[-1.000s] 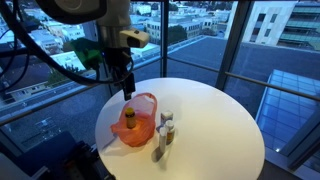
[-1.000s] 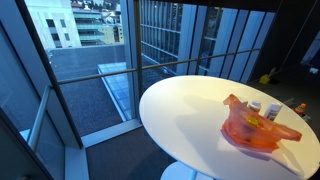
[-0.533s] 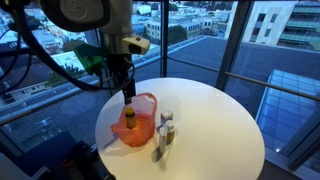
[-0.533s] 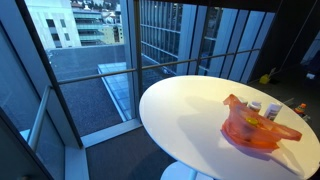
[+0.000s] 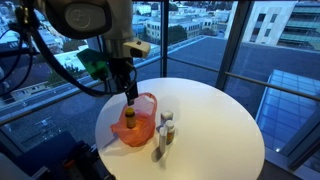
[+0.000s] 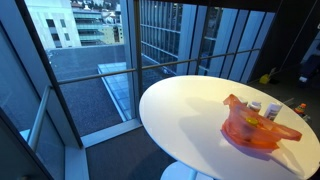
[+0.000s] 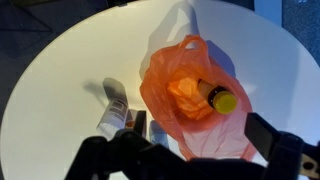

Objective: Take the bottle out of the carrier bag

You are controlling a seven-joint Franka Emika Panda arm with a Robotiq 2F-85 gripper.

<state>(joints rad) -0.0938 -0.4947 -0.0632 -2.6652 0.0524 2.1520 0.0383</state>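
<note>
Claw point(image 5: 129, 96) is hanging from the arm directly over the open mouth of the carrier bag point(image 5: 147, 112), fingertips pointing down. In the wrist view we are seeing its two dark fingers point(image 7: 98, 152) standing wide apart at the bottom edge, with nothing between them. It is gripping nothing and is not touching the bag or its contents.

We are noting the bottle point(image 5: 130, 119) inside the carrier bag, just below the fingertips in an exterior view. From the wrist view the bottle point(image 7: 214, 96) is sitting in the middle of the orange pocket, brown part toward the centre and yellow end toward the right. It is standing upright.

The carrier bag point(image 7: 160, 95) is slumping on the round white worktop point(image 5: 215, 115), mouth gaping upward, one thin loop handle point(image 7: 190, 42) rising at the far side. In an exterior view the bag point(image 6: 250, 138) is lying near the worktop's point(image 6: 180, 110) edge.

Three small pale-capped bottles point(image 5: 166, 125) are standing on the worktop just beside the bag, outside it. In the wrist view they point(image 7: 113, 115) are showing to the left of the bag, partly behind the claw's body.
</note>
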